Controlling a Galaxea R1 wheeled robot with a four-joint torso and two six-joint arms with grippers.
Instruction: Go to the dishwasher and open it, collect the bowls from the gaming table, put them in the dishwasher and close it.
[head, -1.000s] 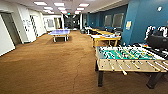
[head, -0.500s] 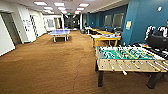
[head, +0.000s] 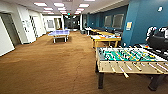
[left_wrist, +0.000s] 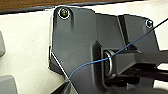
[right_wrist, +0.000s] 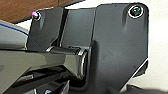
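brown carpet (head: 50, 70) lies open for driving; the foosball table (head: 127, 58) stands aside; pincer states cannot be told.

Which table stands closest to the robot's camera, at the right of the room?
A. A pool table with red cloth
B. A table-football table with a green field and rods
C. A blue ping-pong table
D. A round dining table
B: the table-football table with its green field and rods fills the near right, while the blue ping-pong table stands far down the room.
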